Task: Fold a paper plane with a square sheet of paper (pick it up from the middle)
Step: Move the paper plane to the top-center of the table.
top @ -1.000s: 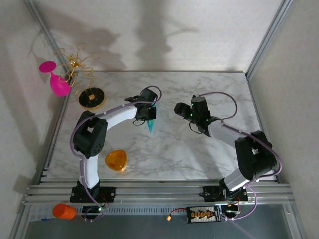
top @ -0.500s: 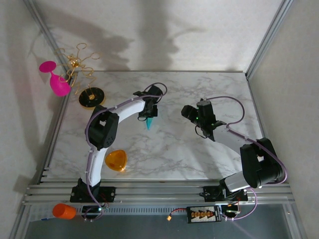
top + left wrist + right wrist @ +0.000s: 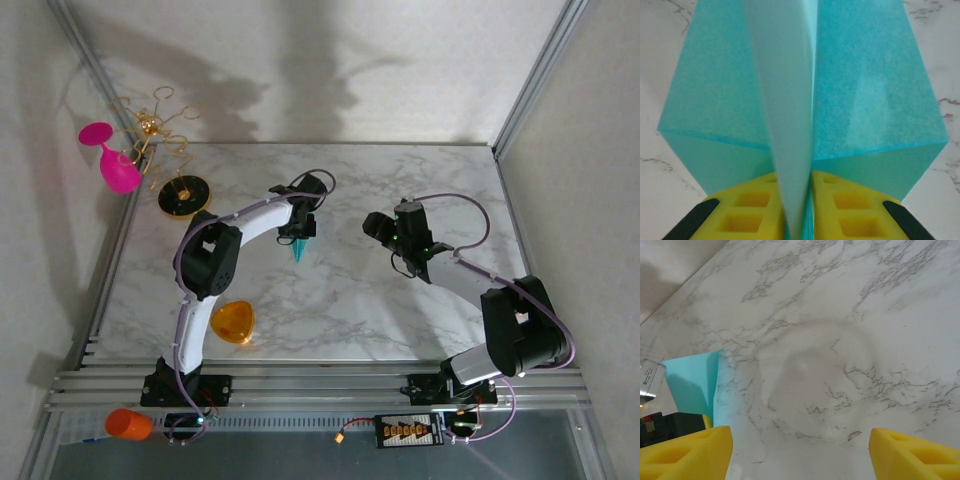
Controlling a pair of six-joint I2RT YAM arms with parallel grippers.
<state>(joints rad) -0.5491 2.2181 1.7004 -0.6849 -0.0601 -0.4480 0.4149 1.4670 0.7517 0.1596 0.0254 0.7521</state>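
We judge the paper plane point(image 3: 860, 100) light and easily crushed; our left gripper point(image 3: 794, 210) pinches its centre fold. Our right gripper point(image 3: 800, 440) stands wide, empty.

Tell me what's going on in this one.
The teal paper plane is already folded. Its centre fold stands between the fingers of the left gripper, with the wings spread over the marble table. Whether those fingers are clamping the fold is hard to tell. The right gripper hovers open to the plane's right, holding nothing.
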